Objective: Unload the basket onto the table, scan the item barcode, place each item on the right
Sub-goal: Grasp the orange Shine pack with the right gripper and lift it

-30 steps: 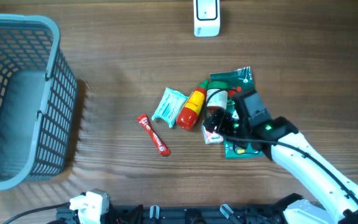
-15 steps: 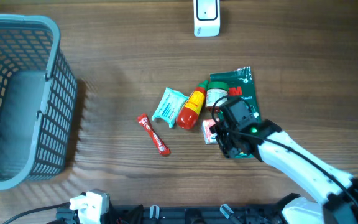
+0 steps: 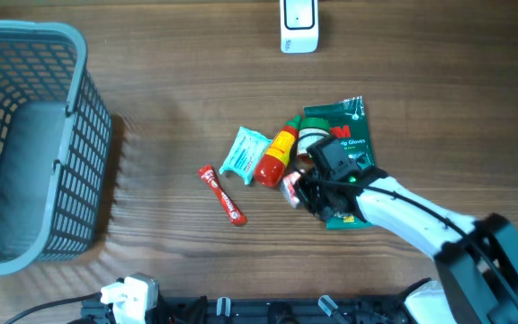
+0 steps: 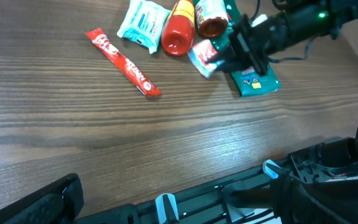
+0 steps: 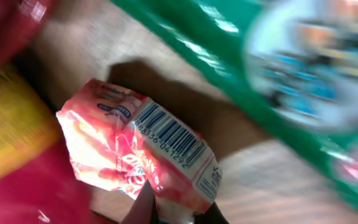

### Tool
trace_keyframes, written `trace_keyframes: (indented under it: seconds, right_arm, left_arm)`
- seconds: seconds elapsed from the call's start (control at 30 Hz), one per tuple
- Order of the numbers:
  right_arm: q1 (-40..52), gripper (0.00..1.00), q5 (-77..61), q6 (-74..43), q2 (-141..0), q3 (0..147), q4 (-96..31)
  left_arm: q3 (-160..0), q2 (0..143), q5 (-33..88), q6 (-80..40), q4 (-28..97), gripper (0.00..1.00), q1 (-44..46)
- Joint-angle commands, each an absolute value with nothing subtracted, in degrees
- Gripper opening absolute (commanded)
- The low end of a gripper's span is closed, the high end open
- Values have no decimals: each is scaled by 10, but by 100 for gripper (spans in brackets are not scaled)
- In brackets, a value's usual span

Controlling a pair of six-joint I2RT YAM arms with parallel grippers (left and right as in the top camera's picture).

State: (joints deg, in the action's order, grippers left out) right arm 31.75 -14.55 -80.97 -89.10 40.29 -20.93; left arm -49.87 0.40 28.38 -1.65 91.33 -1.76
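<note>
Grasp made: right gripper clamped on edge of small pink packet, centre-right of overhead frame, inside item cluster, barcode facing wrist camera. Lift and pass to white scanner, top centre, not yet done. Left gripper spread wide at bottom edge, holding nothing. Crowding packet: sauce bottle, green glove pack. Bare table toward scanner; basket far left, well apart.

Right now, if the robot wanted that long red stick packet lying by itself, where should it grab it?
Probably around the middle of the red stick packet, coming straight down from above, fingers closing across its narrow width. It lies flat and slanted on the table, apart from the teal packet, so both long edges are free.
</note>
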Motion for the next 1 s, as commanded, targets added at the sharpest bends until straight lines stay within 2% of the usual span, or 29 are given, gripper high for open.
trace_keyframes:
  seconds: [0.0, 0.13, 0.4, 0.67, 0.97]
  right_arm:
    - [320, 4, -130, -679, -804, 395, -226]
    - [320, 4, -138, -539, -710, 395, -264]
    - [320, 5, -183, -374, -580, 395, -280]
    - [320, 4, -144, -368, -551, 395, -271]
    - [320, 5, -155, -107, -553, 395, -96]
  left_arm:
    - [-498, 3, 284, -18, 914, 100, -17]
    - [-498, 3, 285, -18, 914, 100, -17]
    - [-498, 3, 284, -18, 914, 100, -17]
    - [-498, 3, 284, -18, 914, 100, -17]
    - [-498, 3, 284, -18, 914, 100, -17]
